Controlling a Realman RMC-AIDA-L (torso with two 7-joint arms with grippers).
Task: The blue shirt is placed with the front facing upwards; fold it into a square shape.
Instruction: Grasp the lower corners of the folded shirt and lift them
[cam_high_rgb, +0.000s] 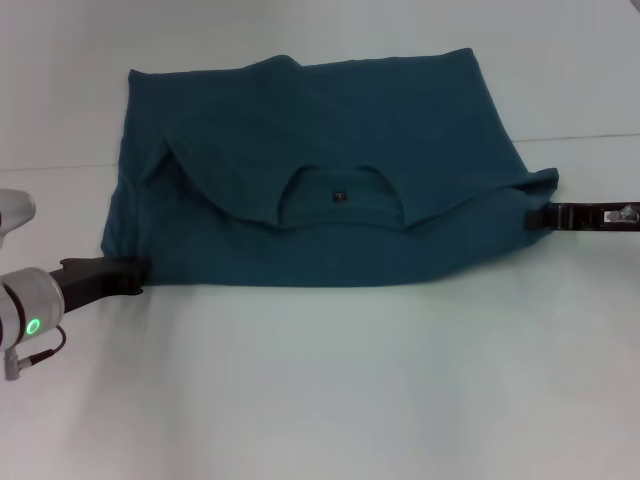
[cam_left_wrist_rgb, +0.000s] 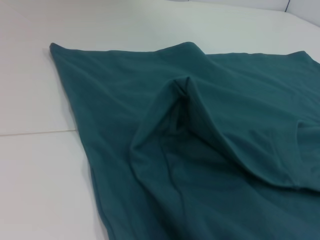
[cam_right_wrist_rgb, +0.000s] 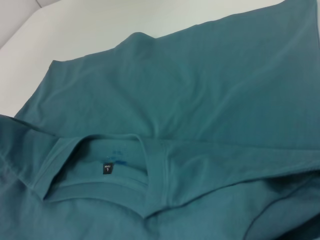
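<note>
1. The dark teal-blue short-sleeved cotton shirt (cam_high_rgb: 320, 160) is spread on the white table (cam_high_rgb: 330, 390), folded over itself, its long axis running left to right.
2. The neckline with the small dark neck label (cam_high_rgb: 340, 196) is turned toward the near edge.
3. Only the head view shows the arms: the left gripper (cam_high_rgb: 140, 272) meets the shirt's near-left corner, the right gripper (cam_high_rgb: 535, 214) its right edge. Fabric is clamped in the right gripper; whether fabric is clamped in the left cannot be told.
4. A raised fold ridge is shown in the head view and the left wrist view.
5. The label's letter "L" is legible only in the right wrist view.
</note>
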